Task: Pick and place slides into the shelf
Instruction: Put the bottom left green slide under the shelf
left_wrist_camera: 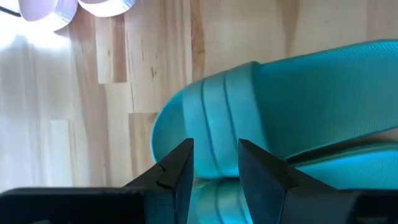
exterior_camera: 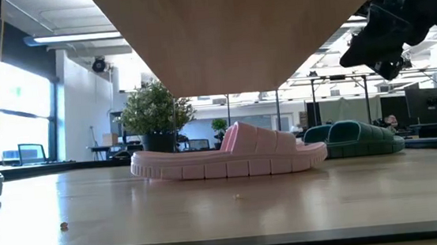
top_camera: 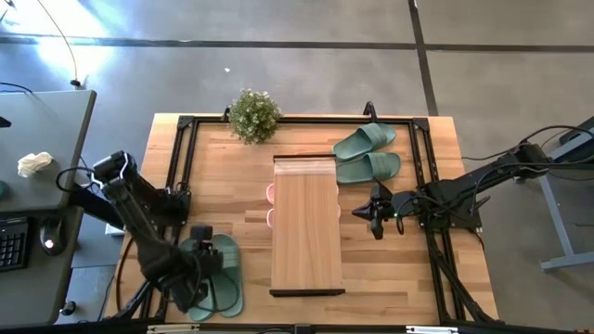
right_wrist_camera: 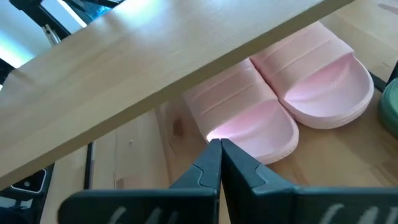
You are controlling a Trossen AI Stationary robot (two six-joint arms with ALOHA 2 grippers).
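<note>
Two stowed: the pink slides (right_wrist_camera: 292, 93) lie under the shelf (top_camera: 306, 227) plank.
Four left: green pairs on the tabletop (top_camera: 232, 186), either side of the shelf.
Left gripper (left_wrist_camera: 214, 165): part-parted, grasping a green slide (left_wrist_camera: 261, 118) strap.
Right gripper (right_wrist_camera: 219, 158): clenched, empty, beside the shelf, nosing at the pink pair.

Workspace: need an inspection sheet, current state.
Surface: wooden table, black frame.
Job's things: shelf mid-table; pink slides under it; green pair beyond the shelf; second green pair at the left arm.
Clutter: potted plant.
Grippers: left tool grasping a green slide's strap; right tool shut, beside the pink slides.
Cables: along right arm.
Surroundings: side desk, concrete floor.
</note>
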